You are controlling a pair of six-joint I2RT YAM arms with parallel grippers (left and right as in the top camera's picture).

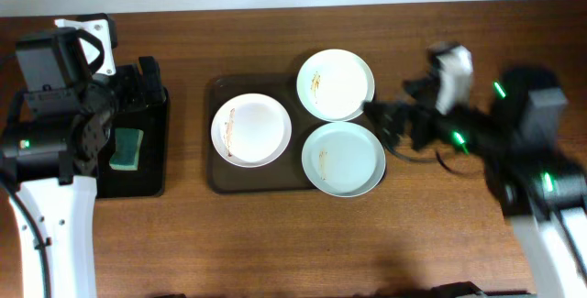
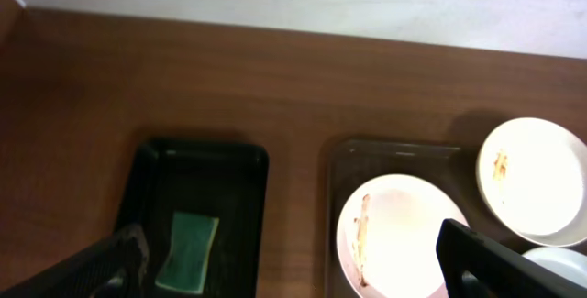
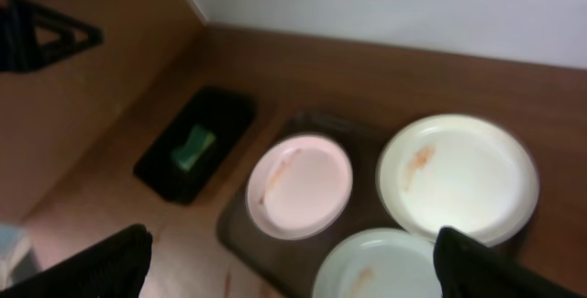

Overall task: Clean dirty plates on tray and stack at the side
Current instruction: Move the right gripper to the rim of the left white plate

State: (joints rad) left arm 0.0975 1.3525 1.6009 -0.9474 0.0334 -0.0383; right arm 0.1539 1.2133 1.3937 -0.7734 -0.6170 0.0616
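Step in hand, by judgement: fetching the wiper, before any cleaning. Left arm (image 1: 55,128) stands at the left edge of the surface, left jaws spread wide and empty above the small black tray (image 1: 156,181), where a green sponge (image 1: 126,149) lies flat. Brown tray (image 1: 223,92) sits mid-surface, toward the far edge. Three dirty plates, each with a thin brown smear: left plate (image 1: 251,130) wholly inside the tray; far-right plate (image 1: 336,84) overhanging its far right corner; near-right plate (image 1: 343,158) overhanging its right edge. Whether the two right plates touch, I cannot tell. Right arm (image 1: 527,115) reaches in from the right edge, right jaws wide and empty, tips just beside those two plates. Nothing stacked yet. Next move, as I read it: left jaws drop onto the sponge and close across its narrow width, while the right steadies a plate by its rim. Overhead shows both arms and the overhang past the rim. Left wrist view gives the sponge's slight skew in the black tray, but only a sliver of the near-right plate. Right wrist view, blurred, confirms the wide spread there.
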